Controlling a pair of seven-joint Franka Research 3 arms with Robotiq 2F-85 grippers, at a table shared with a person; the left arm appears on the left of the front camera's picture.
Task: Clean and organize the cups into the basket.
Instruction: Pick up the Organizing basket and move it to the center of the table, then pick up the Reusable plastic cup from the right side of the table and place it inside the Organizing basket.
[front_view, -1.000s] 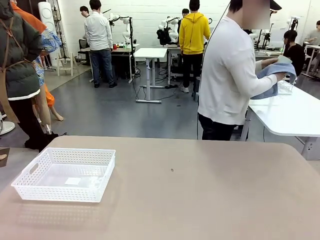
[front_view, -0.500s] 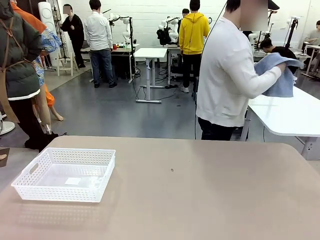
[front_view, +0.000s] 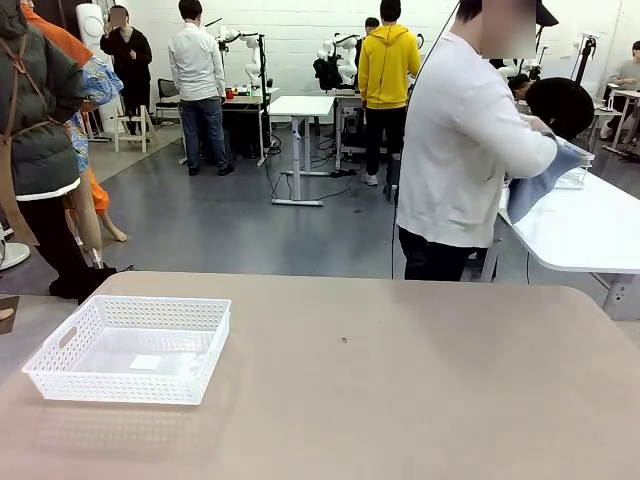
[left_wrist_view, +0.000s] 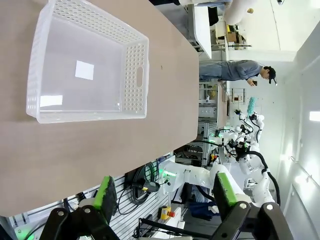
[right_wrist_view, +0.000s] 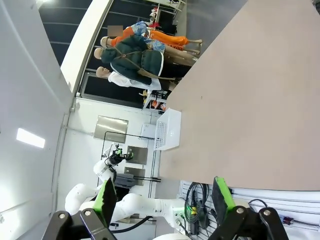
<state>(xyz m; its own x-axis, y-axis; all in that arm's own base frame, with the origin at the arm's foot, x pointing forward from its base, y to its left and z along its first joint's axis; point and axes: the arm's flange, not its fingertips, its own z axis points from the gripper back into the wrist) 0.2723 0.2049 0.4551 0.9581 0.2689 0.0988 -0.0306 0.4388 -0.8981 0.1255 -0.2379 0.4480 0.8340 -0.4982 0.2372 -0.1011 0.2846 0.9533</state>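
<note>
Since half a second ago, the person in the white long-sleeved top (front_view: 460, 140) at the far side has lowered the pale blue cloth (front_view: 535, 185) from shoulder height. It now hangs at the edge of the white side table (front_view: 590, 235) to the right. The person stands side-on to the robot's table, facing right.

The shallow rectangular white plastic basket with perforated lattice sides (front_view: 120, 385) has not shifted. It sits flat on the left part of the wide matte tan tabletop (front_view: 420, 390), near the far edge, with a handle slot facing left. The left wrist view looks down into this basket (left_wrist_view: 136, 80), showing its clear flat bottom with a small white label and one handle slot in the end wall. In the right wrist view the basket (right_wrist_view: 167, 129) is small and far off, at the table's far end.

A tiny dark speck (front_view: 344, 340) lies near the middle of the tabletop, well apart from the basket.

The left gripper (left_wrist_view: 165, 192) hangs off the table's edge, its green pads spread wide with nothing between them. The right gripper (right_wrist_view: 163, 194) is likewise spread wide and holds nothing, off the opposite end of the tabletop.
</note>
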